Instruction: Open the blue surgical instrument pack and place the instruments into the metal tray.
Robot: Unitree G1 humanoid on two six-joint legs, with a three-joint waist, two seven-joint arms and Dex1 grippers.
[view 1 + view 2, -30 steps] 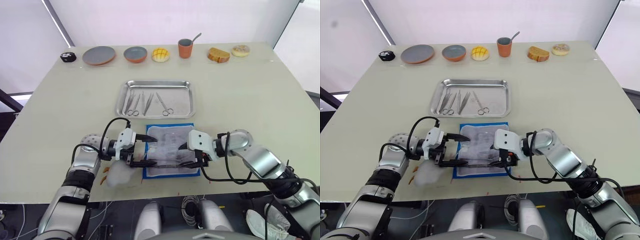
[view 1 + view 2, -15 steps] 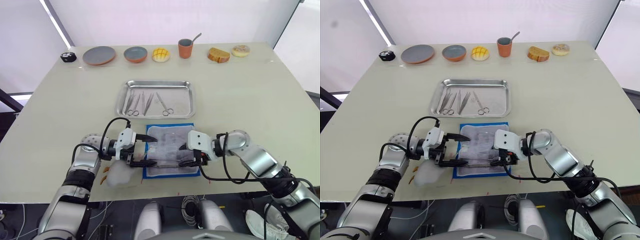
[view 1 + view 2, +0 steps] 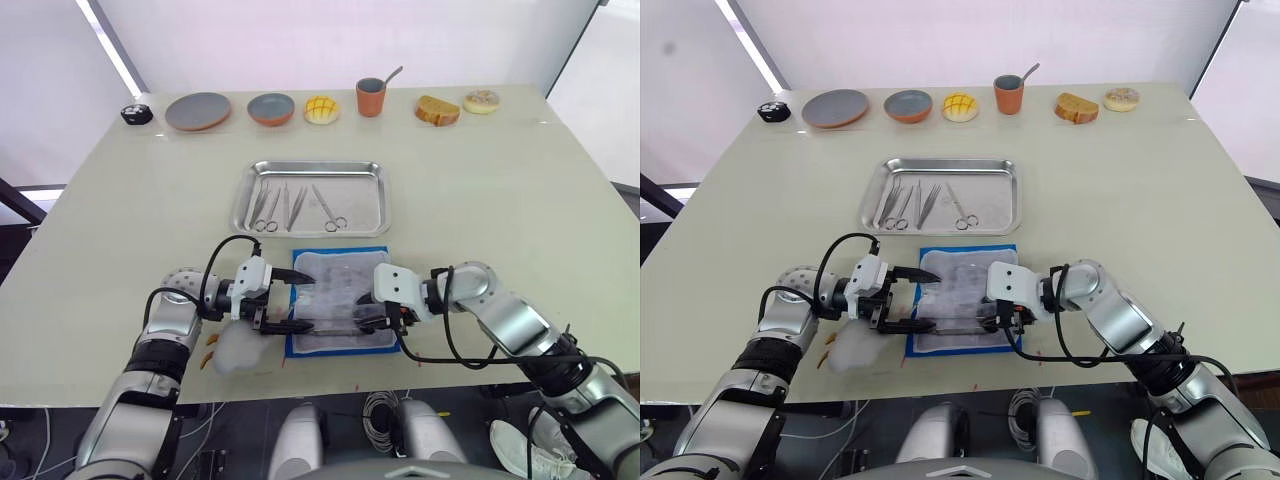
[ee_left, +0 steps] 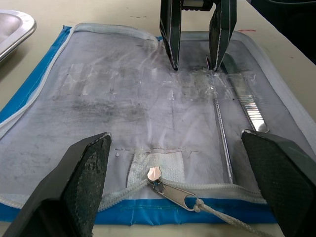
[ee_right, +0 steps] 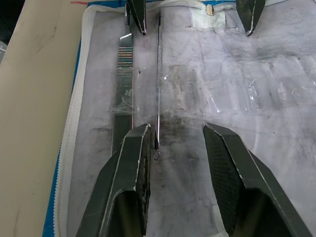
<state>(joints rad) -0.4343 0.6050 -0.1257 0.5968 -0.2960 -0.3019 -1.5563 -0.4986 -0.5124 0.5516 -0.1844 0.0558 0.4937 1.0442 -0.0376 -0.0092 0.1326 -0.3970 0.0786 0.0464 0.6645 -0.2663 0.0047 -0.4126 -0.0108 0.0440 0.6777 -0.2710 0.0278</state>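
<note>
Left eye view: over the last second the right gripper has slid a little toward the left of the frame, further over the open blue pack at lower centre, its fingers closing. The left gripper has stayed put at the pack's left edge, its fingers spread. With a thin probe and flat handle left inside and other instruments already in the tray above, it looks lined up for the next pick.
</note>
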